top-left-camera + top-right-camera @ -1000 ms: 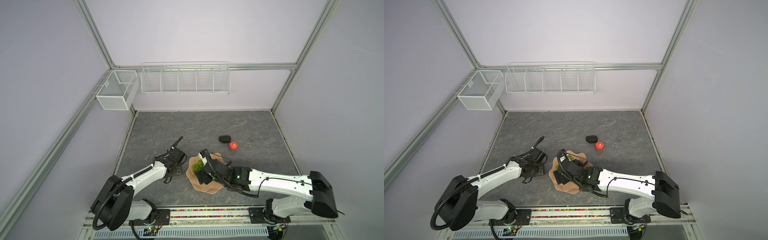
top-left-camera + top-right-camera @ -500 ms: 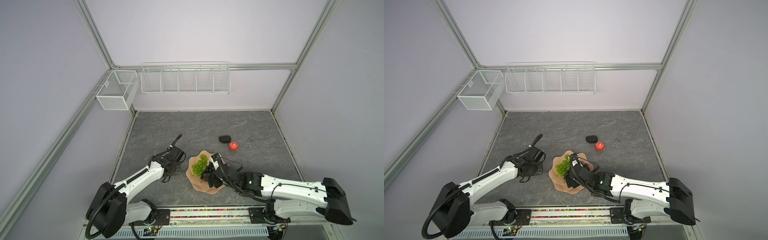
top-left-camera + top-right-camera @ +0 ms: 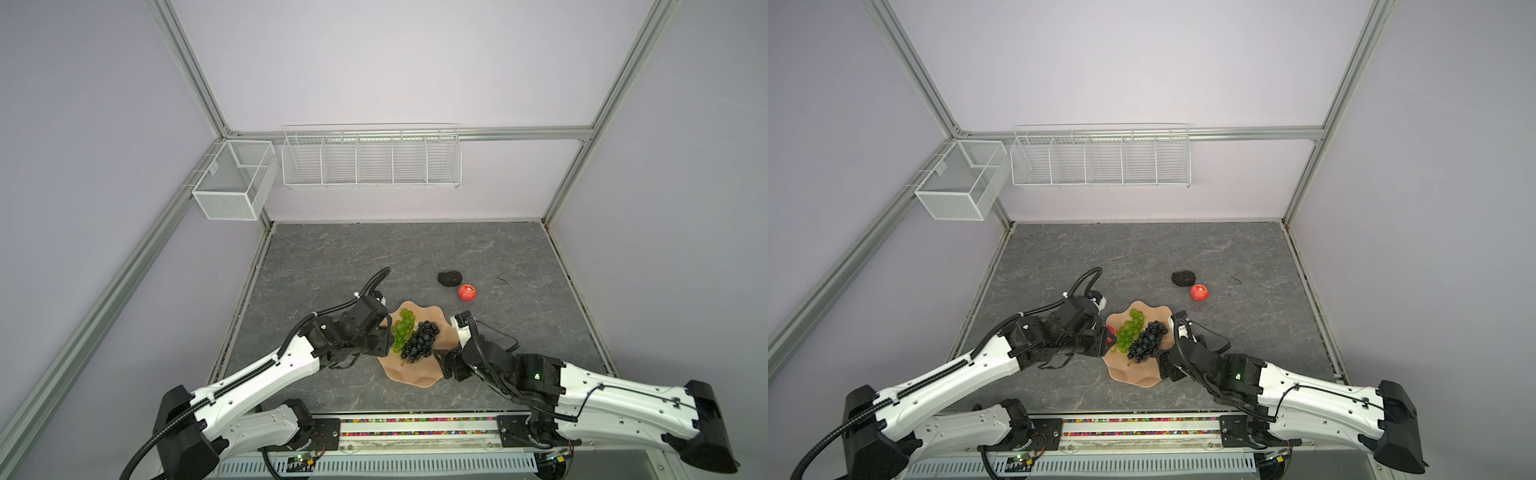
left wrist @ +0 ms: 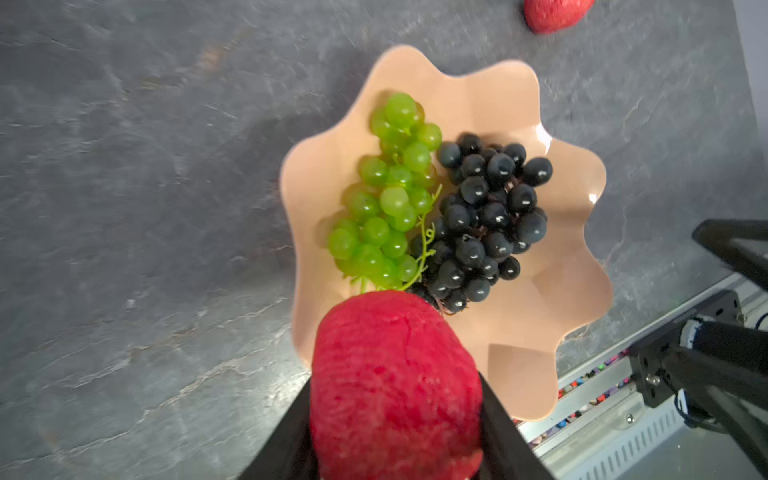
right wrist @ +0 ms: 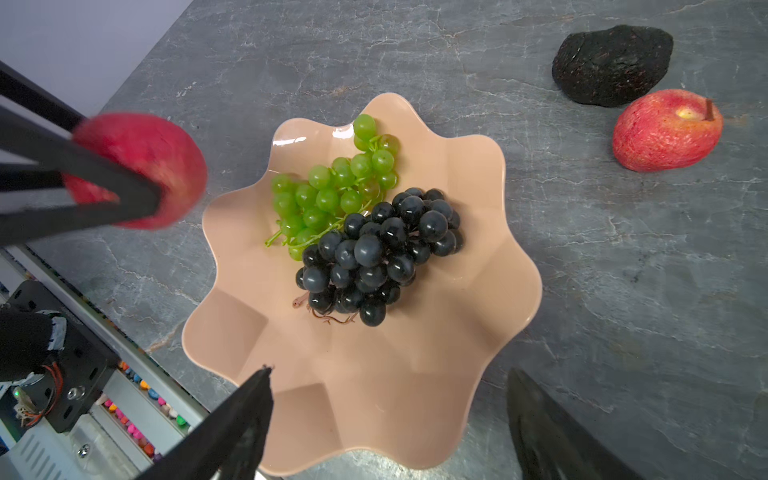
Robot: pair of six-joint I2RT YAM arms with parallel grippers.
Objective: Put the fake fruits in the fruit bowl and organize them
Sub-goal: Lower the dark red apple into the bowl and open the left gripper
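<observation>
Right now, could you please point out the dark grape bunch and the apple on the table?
dark grape bunch (image 5: 378,253), right wrist view, cluster's middle
apple on the table (image 5: 665,132), right wrist view, red side

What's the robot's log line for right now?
left gripper: holding red apple near bowl | right gripper: open, empty | in bowl: green grapes, dark grapes | on table: other apple, black fruit

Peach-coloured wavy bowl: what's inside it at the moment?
A green grape bunch and a dark purple-black grape bunch lie touching in the glossy peach bowl. The bowl floor under them is covered, so unseen. The red apple in the left gripper is outside it.
</observation>
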